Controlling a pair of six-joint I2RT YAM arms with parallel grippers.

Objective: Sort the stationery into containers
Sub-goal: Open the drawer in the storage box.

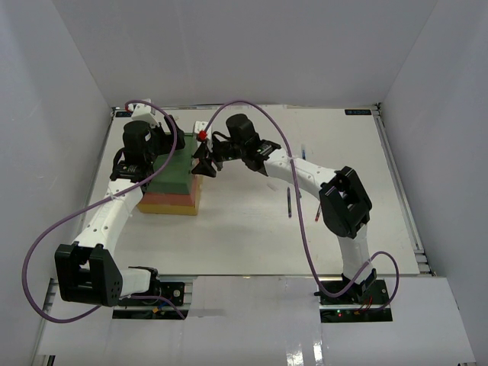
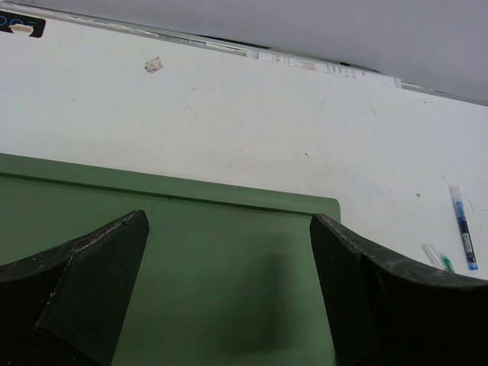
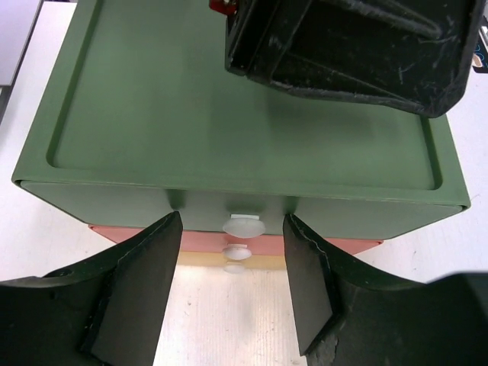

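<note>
A: Well, from above: where's the drawer stack (image 1: 177,184)?
B: Left of centre on the table (image 1: 252,236), three tiers (green uppermost). The left arm (image 1: 114,217) and right arm (image 1: 305,171) crowd it; one dark pen (image 1: 289,202) lies well apart.
A: Left wrist?
B: The left gripper (image 2: 229,225) hangs spread wide over the green lid, grasping nothing. Two pens lie beyond: a blue pen (image 2: 463,229) and a green-tipped pen (image 2: 440,259).
A: Right wrist?
B: The right gripper (image 3: 232,225) is released, its fingers (image 3: 145,274) flanking the top knob (image 3: 244,226) without touching. Three white knobs, one column.
</note>
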